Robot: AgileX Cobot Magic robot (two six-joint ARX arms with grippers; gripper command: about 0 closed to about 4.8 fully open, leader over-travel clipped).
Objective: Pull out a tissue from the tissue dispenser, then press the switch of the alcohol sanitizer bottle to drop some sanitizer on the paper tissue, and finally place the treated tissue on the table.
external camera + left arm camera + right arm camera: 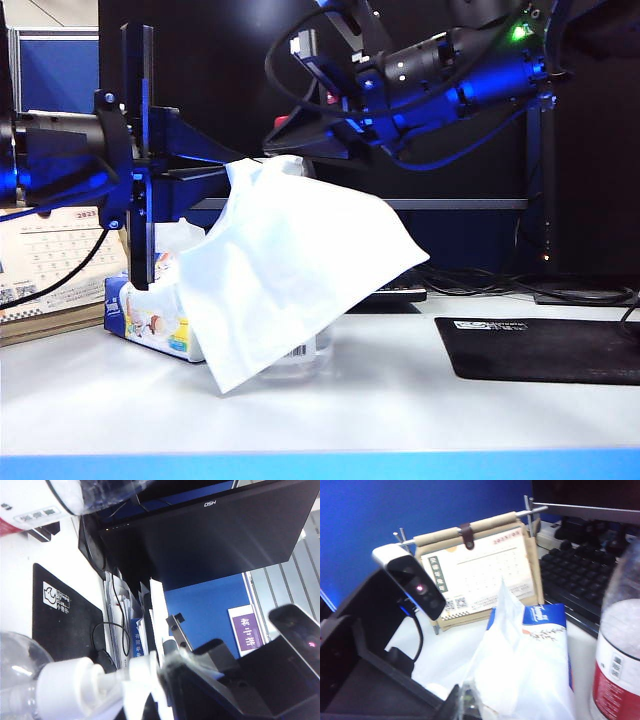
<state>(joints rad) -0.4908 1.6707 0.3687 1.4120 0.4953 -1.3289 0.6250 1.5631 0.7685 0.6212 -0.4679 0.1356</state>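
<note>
Tissue [290, 265] in shut left fingers [165, 667] above tissue dispenser [150, 320]

Both end effectors closed, raised

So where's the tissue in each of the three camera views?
Exterior view: tissue hangs mid-frame, draped before the bottle, held up by the right hand.
Left wrist view: white edge low centre, beside the pump head.
Right wrist view: fills lower middle.
Shared landmark: desk calendar.
</note>
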